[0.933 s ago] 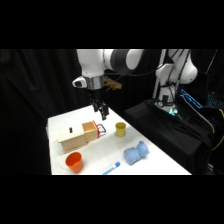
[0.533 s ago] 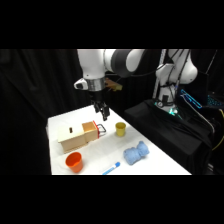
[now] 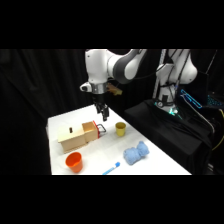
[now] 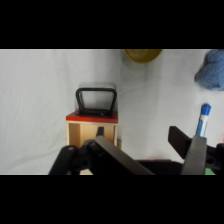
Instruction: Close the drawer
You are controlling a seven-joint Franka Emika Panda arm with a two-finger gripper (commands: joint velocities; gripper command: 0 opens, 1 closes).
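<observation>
On the table (image 3: 60, 122), the wooden box (image 3: 72, 137) sat toward the left, with the drawer (image 3: 91, 132) sticking out of its right end and the wire handle (image 3: 101, 130) on the drawer's outer face, pointing toward a cup (image 3: 120, 129) that stood just to the right and slightly farther back. The gripper (image 3: 104, 116) hung above the handle end of the drawer, between box and cup. Nearer the front edge, another cup (image 3: 74, 161) stood before the box, a cloth bundle (image 3: 136, 153) lay well to the right of it, and a pen-like stick (image 3: 112, 168) lay between those two, just beside the cloth.
</observation>
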